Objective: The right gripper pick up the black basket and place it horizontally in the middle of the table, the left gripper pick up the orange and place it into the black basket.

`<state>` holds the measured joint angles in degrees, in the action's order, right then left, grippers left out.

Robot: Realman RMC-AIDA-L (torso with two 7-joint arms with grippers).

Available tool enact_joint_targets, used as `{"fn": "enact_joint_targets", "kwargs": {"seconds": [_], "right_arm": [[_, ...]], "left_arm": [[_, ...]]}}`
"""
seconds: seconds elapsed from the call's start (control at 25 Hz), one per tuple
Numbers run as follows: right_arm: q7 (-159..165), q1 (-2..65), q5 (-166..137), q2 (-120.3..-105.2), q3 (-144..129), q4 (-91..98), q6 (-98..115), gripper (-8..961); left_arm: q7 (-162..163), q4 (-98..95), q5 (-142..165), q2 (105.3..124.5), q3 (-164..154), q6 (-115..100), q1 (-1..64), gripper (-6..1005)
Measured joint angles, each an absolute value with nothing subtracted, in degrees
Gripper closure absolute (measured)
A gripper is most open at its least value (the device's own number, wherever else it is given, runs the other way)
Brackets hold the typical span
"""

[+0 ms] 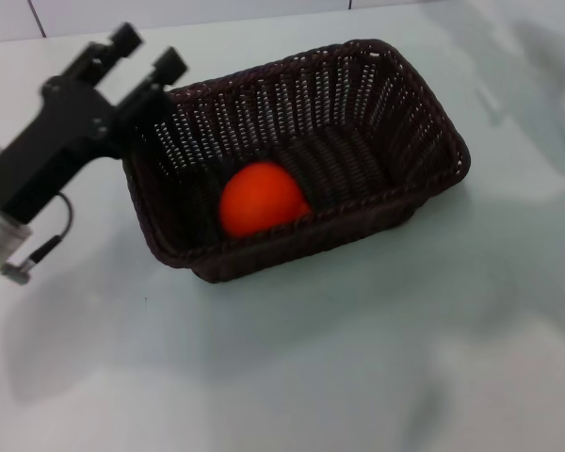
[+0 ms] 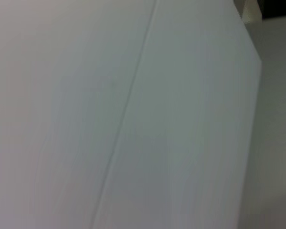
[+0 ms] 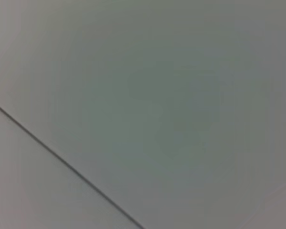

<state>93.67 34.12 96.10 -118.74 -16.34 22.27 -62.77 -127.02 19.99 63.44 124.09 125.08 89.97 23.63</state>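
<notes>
The orange (image 1: 260, 196) lay inside the black basket (image 1: 358, 202), low against the near wall and toward the basket's left end, roughly at eight o'clock from its centre. Nothing else was in the basket; the rest of its woven floor was bare. The basket sat flat on the table (image 1: 377, 358), its long side running across the head view with a slight slant, a little above the middle of the picture. Judged from this, both steps looked done: basket set down lengthwise, fruit dropped in. What seemed left was only for the arm to pull clear.

The left gripper (image 1: 149, 55) hung at about ten o'clock from the basket, just beside its left rim, fingers spread apart and holding nothing. Whether it touched the rim could not be told.

The right gripper was not visible in the head view, and both wrist views showed only plain white surface with a thin seam, so its state could not be judged.
</notes>
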Motion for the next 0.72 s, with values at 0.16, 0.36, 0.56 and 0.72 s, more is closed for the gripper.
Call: {"fn": "enact_joint_targets", "kwargs": {"seconds": [0.16, 0.36, 0.56, 0.72], "right_arm": [[89.4, 34.0, 100.2, -118.99, -16.3, 22.1, -63.6, 175], [80.0, 33.4, 104.1, -119.06, -16.3, 22.2, -67.3, 175], [62.1, 33.0, 104.7, -119.31, -14.6, 22.0, -74.1, 175], [44.9, 33.0, 108.3, -119.54, -12.8, 17.4, -77.8, 175]], "left_arm": [[-128.2, 19.9, 60.4, 124.11, 128.2, 94.3, 20.9, 293], [-134.5, 17.6, 55.0, 124.35, 134.6, 101.6, 16.1, 185], [-142.0, 13.4, 51.6, 124.39, 140.4, 107.1, 12.5, 143], [-144.3, 10.7, 51.0, 124.37, 145.9, 108.2, 10.8, 145]]}}
